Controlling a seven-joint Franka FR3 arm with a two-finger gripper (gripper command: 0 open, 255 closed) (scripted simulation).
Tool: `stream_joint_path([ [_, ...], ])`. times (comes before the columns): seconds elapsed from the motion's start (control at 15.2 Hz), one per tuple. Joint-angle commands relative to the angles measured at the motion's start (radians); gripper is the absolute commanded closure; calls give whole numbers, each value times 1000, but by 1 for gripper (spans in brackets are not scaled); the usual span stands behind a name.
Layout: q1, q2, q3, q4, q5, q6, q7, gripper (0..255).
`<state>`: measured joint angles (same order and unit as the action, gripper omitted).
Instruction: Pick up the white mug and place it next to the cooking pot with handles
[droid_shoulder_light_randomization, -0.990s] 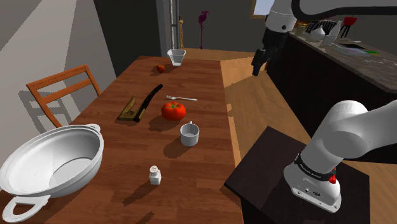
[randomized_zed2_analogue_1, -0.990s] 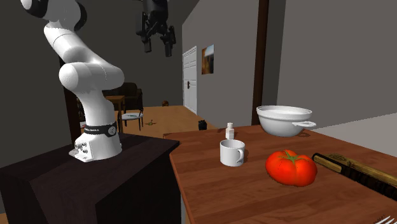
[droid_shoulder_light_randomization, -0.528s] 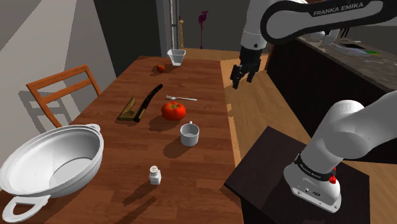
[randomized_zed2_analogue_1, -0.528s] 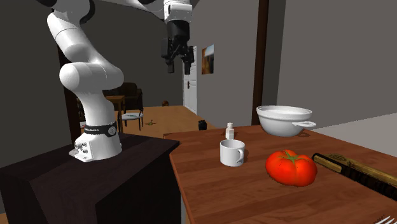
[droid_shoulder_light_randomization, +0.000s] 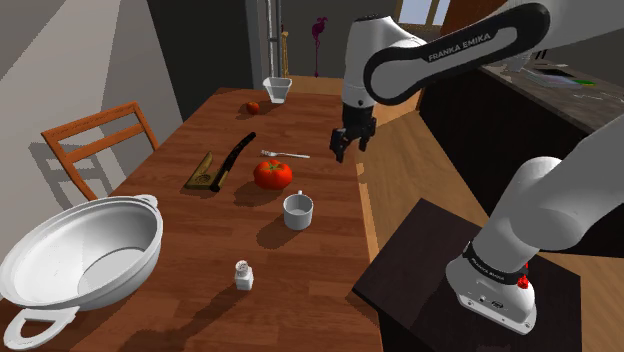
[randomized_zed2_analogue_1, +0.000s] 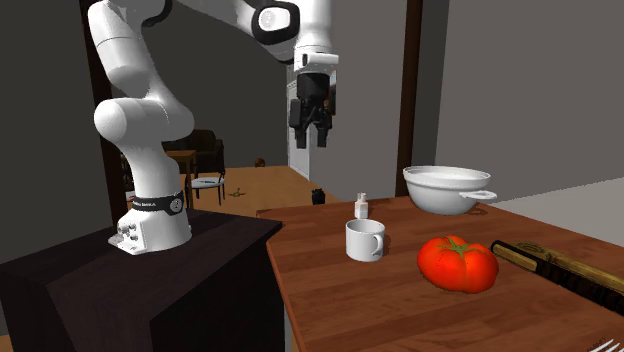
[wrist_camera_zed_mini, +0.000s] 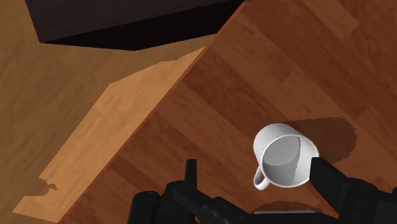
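Room: house interior, grey walls and wood floor, with a brown wooden table taking up most of the shoulder view

Mug: the white mug is sitting upright on the table, at about 5 o'clock from the big tomato in the shoulder view, close to it but not touching

Pot: the white two-handled cooking pot is sitting well apart from the mug, roughly at its 9 o'clock in the shoulder view

Gripper: the black gripper is hanging in the air above the table edge, at about 1 o'clock from the mug in the shoulder view, not touching anything

Fingers: they're standing wide apart with nothing between them. In the wrist view the mug is showing far below, nearer one finger than the other

Other stuff: a small white shaker is standing at 7 o'clock from the mug, a dark-bladed knife is lying at 10 o'clock from the tomato, and a fork is lying just past the tomato

Stand: the dark box is carrying the arm's base, right beside the table
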<state>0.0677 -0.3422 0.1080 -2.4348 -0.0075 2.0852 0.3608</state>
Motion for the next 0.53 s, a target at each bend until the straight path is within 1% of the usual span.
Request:
stream_joint_path([
  [0.0, 6, 79, 19, 22, 0, 49, 29, 0],
  [0.46, 30, 352, 66, 144, -28, 162, 128, 0],
])
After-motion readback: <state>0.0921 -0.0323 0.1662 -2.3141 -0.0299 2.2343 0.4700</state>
